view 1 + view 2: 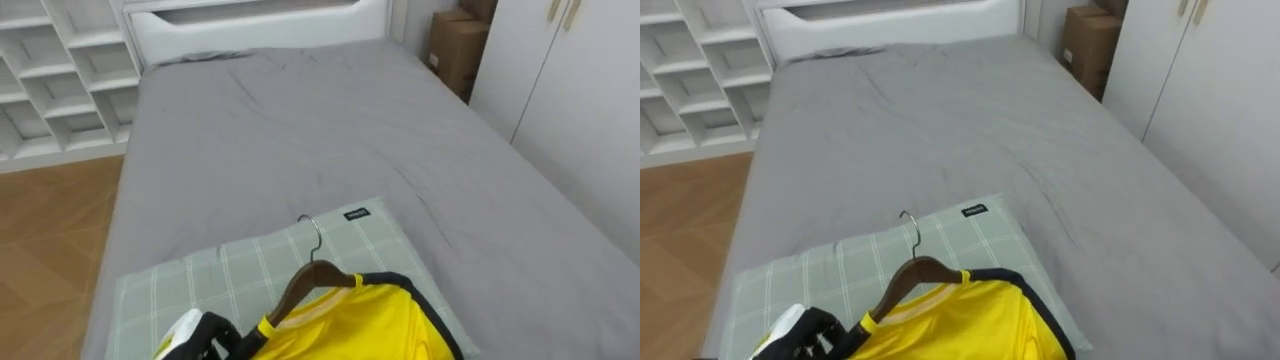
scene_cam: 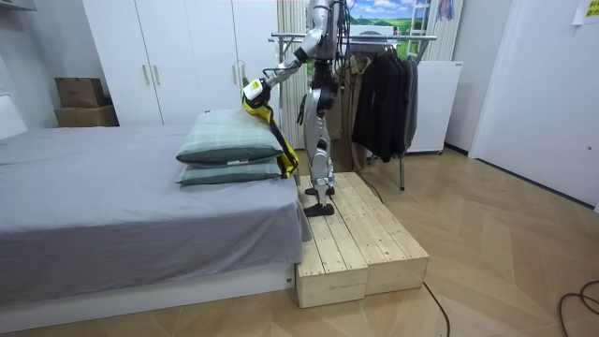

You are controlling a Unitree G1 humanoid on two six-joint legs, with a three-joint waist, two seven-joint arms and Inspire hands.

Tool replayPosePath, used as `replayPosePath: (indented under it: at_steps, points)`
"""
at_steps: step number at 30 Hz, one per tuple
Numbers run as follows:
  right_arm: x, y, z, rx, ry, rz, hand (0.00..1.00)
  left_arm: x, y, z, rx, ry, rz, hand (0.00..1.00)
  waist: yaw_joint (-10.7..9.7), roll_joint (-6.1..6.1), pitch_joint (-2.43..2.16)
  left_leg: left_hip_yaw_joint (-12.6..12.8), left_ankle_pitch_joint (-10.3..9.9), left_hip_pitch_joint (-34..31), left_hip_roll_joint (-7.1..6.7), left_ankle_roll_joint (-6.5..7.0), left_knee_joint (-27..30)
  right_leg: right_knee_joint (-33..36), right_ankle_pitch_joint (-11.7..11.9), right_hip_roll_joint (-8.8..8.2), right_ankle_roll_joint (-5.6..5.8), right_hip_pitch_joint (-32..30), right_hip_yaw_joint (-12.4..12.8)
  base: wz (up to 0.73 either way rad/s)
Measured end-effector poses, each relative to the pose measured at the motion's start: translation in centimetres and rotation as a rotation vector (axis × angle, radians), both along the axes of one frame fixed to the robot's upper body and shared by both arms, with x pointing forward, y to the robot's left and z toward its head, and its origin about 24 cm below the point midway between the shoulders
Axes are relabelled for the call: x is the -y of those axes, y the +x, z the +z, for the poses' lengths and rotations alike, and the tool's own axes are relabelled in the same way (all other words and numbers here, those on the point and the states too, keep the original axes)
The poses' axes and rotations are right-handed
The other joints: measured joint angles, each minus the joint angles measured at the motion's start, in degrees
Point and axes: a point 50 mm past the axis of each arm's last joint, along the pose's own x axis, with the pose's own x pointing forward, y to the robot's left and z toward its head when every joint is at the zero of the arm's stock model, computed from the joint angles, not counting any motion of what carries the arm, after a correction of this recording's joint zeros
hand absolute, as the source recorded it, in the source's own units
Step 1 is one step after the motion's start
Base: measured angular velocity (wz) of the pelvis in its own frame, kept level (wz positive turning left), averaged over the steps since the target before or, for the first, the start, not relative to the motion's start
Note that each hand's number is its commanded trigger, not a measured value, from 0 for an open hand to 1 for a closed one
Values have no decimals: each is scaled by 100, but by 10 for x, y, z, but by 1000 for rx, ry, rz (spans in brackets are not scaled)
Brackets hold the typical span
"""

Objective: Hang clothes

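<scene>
The left robot hand (image 1: 196, 336), low at the frame's left, is curled round one end of a wooden hanger (image 1: 298, 287). The hanger slants up and right from it, with its metal hook (image 1: 313, 235) pointing up-frame. A yellow shirt (image 1: 375, 320) with dark trim sits on it, above a checked pillow (image 1: 240, 262) on the bed (image 1: 300, 120). The clothes rack (image 2: 374, 37) stands behind the robot, so a turn is likely needed.
</scene>
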Motion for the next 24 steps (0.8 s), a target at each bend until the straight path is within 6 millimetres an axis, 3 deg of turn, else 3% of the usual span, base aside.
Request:
replayPosePath:
  at_steps: [4,10,13,15,19,24]
  points:
    - [4,-14,-1,-12,-4,-59,0,-5,-17,-6,-36,-21,18,100,10,-89,-28,-3,-23,106,6,-26,-58,-75,-16,10,-13,85,-5,0]
    - [11,-13,2,28,-26,-120,0,-7,-22,-2,-9,-30,24,100,16,-151,-24,25,-27,214,1,-28,-112,-90,-18,8,-18,177,47,-3]
    - [17,-12,4,52,-58,-153,0,-11,-25,-1,7,-35,38,100,11,-215,11,46,-29,287,4,-29,-130,-90,-20,9,-19,233,63,-3]
    - [20,-8,6,69,-83,-143,0,-14,-26,-1,6,-28,44,100,10,-249,10,46,-30,292,5,-30,-120,-91,-21,10,-18,246,57,0]
    - [28,4,14,121,-164,-122,0,-15,-28,-1,2,-25,44,100,-1,-272,-19,29,-60,299,-1,-22,-75,-131,-25,7,-13,239,38,0]
    - [37,49,42,299,-343,21,0,-11,-23,5,45,-33,33,100,24,-227,-54,55,-58,320,1,-21,-87,-77,-24,6,-10,246,64,-1]
